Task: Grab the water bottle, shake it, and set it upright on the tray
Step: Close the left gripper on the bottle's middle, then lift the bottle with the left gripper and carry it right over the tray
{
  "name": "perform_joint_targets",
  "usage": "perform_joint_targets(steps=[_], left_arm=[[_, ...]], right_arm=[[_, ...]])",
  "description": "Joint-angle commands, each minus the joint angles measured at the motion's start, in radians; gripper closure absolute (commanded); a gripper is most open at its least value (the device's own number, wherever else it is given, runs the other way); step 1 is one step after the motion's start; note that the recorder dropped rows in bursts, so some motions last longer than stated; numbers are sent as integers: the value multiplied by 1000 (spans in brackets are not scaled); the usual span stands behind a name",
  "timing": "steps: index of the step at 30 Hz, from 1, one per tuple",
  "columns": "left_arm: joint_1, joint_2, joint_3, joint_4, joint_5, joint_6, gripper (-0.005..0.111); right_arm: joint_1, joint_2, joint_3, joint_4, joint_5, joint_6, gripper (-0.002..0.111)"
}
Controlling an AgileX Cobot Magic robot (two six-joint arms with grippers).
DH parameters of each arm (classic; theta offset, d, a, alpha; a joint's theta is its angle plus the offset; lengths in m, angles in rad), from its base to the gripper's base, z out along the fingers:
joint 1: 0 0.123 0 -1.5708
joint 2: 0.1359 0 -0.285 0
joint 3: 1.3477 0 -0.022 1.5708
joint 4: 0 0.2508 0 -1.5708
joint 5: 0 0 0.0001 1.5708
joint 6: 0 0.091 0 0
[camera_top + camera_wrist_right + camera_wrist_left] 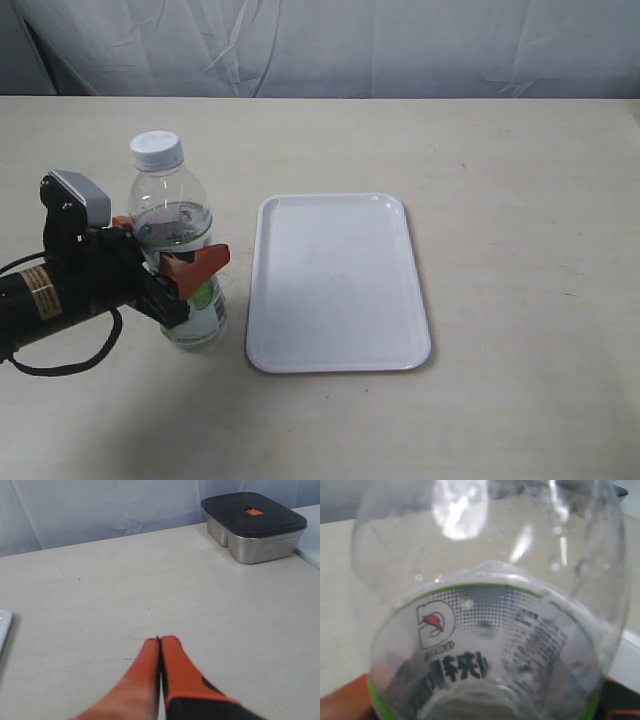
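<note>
The water bottle (178, 245) stands upright on the table just left of the tray (338, 282), clear plastic with a white cap (157, 149) and a white-and-green label. My left gripper (175, 245) reaches in from the left, one orange finger in front of the label and one behind, shut on the bottle's middle. In the left wrist view the bottle (485, 630) fills the frame, with an orange finger (342, 705) at its edge. My right gripper (160, 642) hovers over bare table, shut with nothing in it. It does not show in the exterior view.
A steel box with a black lid (255, 525) sits at the far side of the table in the right wrist view. The tray's corner (3, 627) shows at that view's edge. A pale curtain hangs behind the table.
</note>
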Motion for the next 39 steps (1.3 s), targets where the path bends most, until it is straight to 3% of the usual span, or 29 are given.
perform_joint_targets(steps=[1, 7, 11, 12, 14, 15, 17, 19, 21, 22, 26, 33, 39], left_arm=[[2, -1, -5, 36, -9, -21, 106], [-1, -160, -31, 72, -9, -228, 106], [-3, -483, -252, 160, -9, -526, 106], [-17, -537, -357, 164, 79, -571, 106], [-74, -532, -453, 216, 293, -623, 106], [-99, -519, -458, 246, 299, -635, 106], [-218, -378, -419, 457, 307, -701, 106], [-262, -297, -382, 423, 337, -701, 106], [-266, -330, -426, 321, 204, -691, 106], [-265, -368, -464, 289, 204, -698, 106], [-271, -513, -627, 333, 383, -705, 106], [-271, -331, -479, 612, 371, -903, 106], [-271, -330, -442, 563, 259, -867, 106]], right_arm=[[5, -7, 5, 0, -11, 3, 105], [5, -7, 5, 0, -11, 3, 105], [5, -7, 5, 0, -11, 3, 105], [5, -7, 5, 0, -11, 3, 105], [5, -7, 5, 0, -11, 3, 105], [5, -7, 5, 0, -11, 3, 105], [5, -7, 5, 0, -11, 3, 105], [5, -7, 5, 0, -11, 3, 105], [5, -7, 5, 0, -11, 3, 105], [5, -7, 5, 0, -11, 3, 105], [5, -7, 5, 0, -11, 3, 105], [5, -7, 5, 0, -11, 3, 105], [5, -7, 5, 0, -11, 3, 105]])
